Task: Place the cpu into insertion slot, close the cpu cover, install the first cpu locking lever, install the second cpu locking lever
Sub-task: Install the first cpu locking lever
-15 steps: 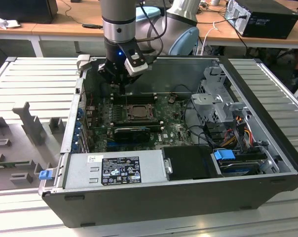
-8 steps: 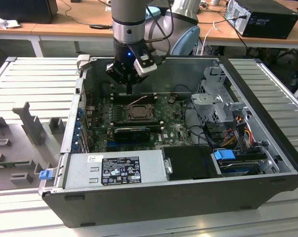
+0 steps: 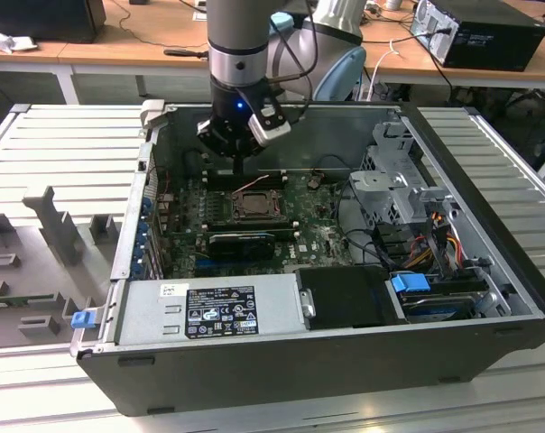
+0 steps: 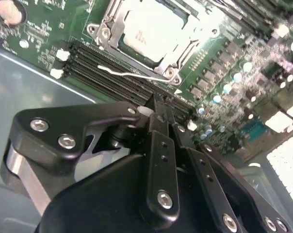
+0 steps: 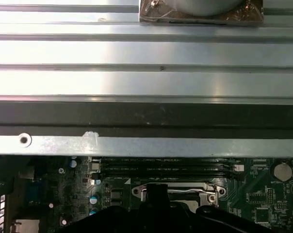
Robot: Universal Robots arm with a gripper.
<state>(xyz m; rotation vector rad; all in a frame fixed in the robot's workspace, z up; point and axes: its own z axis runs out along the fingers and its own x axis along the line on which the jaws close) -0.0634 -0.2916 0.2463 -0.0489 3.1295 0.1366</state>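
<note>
Exterior view first: a ribbed grey metal surface (image 3: 65,144) spreads across the scene, and behind it run wooden desks (image 3: 137,50) with cables and a black box (image 3: 484,32) at the exterior view's right. On the ribbed surface lies an open black computer case (image 3: 345,352), with grey plastic fixtures (image 3: 51,225) beside it at the exterior view's left. Inside the case sit a silver power supply (image 3: 209,307) along the near wall, a drive cage (image 3: 408,180) with coloured wires at the exterior view's right, and the green circuit board (image 3: 318,230) on the floor of the case.

The robot arm (image 3: 241,45) comes down from above into the case, its tool (image 3: 241,149) hovering just above the board's far edge, beside the insertion slot (image 3: 253,203). In the second wrist view the black fingers (image 4: 161,145) of the tool (image 4: 161,104) stand close together, almost touching, with nothing between them.

The cpu (image 4: 149,31) lies flat in the insertion slot, its pale face showing through the cut-out of the cpu cover (image 4: 178,58), which lies down around it. A thin silver locking lever (image 4: 132,74) stands raised from the socket's corner, reaching out over the long black memory slots (image 4: 107,73). In the first wrist view the socket's silver rim (image 5: 185,187) shows just beyond the tool's black body.
</note>
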